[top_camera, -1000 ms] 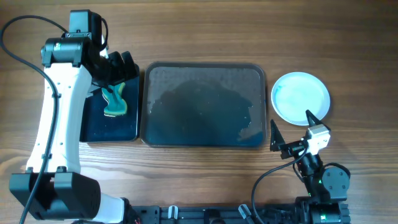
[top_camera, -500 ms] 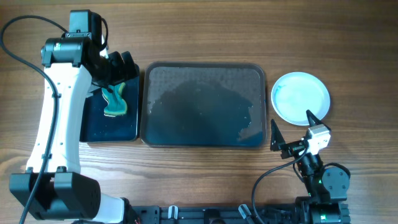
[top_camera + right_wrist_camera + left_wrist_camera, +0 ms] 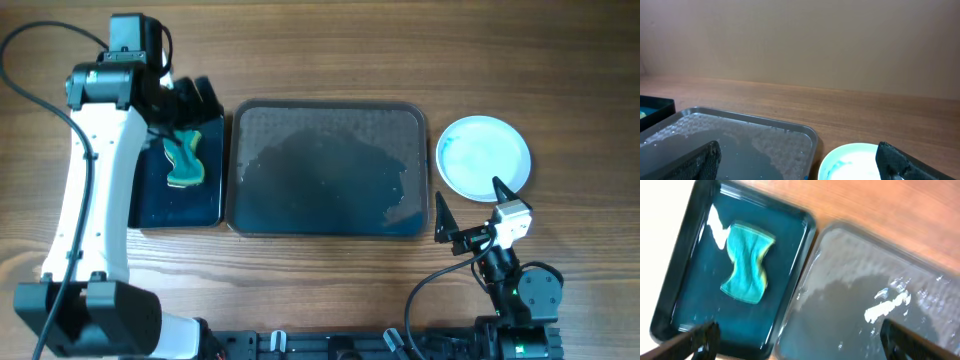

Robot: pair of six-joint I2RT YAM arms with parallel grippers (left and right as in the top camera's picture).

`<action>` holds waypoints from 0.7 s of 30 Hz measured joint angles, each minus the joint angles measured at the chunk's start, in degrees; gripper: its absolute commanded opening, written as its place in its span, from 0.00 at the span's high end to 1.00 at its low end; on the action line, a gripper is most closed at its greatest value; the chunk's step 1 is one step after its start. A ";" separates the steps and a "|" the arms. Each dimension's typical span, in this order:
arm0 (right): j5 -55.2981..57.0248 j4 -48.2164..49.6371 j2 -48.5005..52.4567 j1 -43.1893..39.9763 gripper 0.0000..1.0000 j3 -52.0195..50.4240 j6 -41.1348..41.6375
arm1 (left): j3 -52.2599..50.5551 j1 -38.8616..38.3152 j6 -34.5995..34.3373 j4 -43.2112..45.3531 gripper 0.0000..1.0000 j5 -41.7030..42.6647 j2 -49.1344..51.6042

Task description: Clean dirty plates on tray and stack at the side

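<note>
We see the tray [image 3: 330, 165] lying bare and wet mid-table, its load apparently cleared. Beside it, the smaller black tray [image 3: 150, 200] gives the sponge [image 3: 184, 160] a parking place. The plates [image 3: 484, 157] sit at the right, seemingly stacked and finished. Our right gripper [image 3: 466, 190] gapes wide just beside them. Our left gripper [image 3: 190, 113], equally wide, hovers over the sponge, well apart from them.

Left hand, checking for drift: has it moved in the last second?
Yes. The left hand has edged up in the overhead view, judged against the black tray.
</note>
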 measured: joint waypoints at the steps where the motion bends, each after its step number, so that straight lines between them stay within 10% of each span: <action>1: 0.00 0.00 0.00 0.00 0.00 0.00 0.00 | -1.18 -0.15 0.00 3.17 0.00 0.00 -1.14; 12: 0.09 -0.02 -0.13 0.00 0.00 -0.02 0.00 | -41.35 -2.43 0.87 45.86 0.00 1.60 -41.13; 21: 0.20 -0.02 -0.13 0.00 0.00 -0.02 -0.17 | -69.83 0.22 1.75 54.23 0.00 1.97 -78.51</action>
